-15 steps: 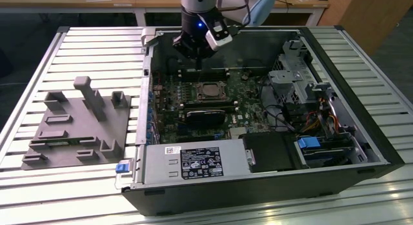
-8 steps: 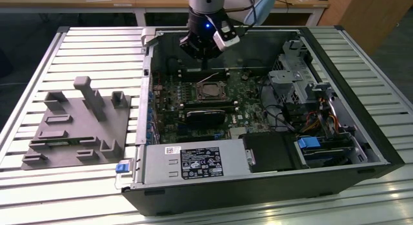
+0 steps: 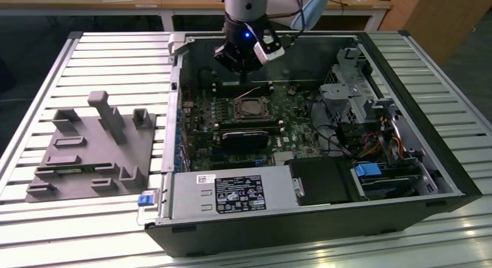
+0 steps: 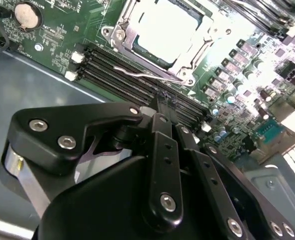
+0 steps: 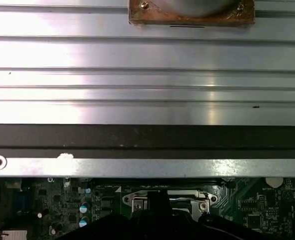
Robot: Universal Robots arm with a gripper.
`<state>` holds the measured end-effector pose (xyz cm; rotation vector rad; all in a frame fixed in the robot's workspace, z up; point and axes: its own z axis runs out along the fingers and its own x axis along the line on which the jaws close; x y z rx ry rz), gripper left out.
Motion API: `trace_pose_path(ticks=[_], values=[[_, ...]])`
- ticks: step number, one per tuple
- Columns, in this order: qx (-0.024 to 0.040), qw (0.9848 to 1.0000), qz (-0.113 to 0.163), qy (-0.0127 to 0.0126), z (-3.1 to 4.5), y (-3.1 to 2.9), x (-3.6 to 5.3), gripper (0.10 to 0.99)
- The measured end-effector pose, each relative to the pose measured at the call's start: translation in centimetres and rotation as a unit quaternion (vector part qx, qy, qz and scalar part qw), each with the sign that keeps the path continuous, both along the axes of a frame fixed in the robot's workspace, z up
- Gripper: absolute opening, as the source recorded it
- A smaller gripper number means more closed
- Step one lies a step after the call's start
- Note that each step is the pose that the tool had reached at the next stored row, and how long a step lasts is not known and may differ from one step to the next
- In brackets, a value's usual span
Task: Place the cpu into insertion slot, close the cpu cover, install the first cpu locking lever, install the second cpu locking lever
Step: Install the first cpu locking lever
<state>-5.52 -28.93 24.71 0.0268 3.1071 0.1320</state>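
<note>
A: The jaws of the black gripper point(image 3: 244, 69) hang above the far edge of the green motherboard point(image 3: 230, 127), just over the black memory slots point(image 4: 137, 82). They are shut and holding nothing.

B: And the chip?

A: One small square cpu with a dull silver top point(image 4: 165, 27) lies in the square insertion slot point(image 3: 252, 108); the slot's recess itself is hidden beneath it. One thin silver cpu cover frame point(image 4: 129, 32) lies down around it, cut off at the picture edge.

B: Levers?

A: One thin wire lever point(image 4: 142, 73) shows beside the frame; a second I cannot make out. The open black computer case point(image 3: 307, 227) rests on the slatted metal worktop point(image 3: 92, 222), beside one grey moulded fixture point(image 3: 92, 150).
</note>
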Motion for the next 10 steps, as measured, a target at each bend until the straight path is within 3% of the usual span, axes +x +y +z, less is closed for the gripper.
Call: trace_pose_path(ticks=[10], values=[[0.0027,1.0000,0.003,0.0000,-0.98,0.00,0.51,0.106]])
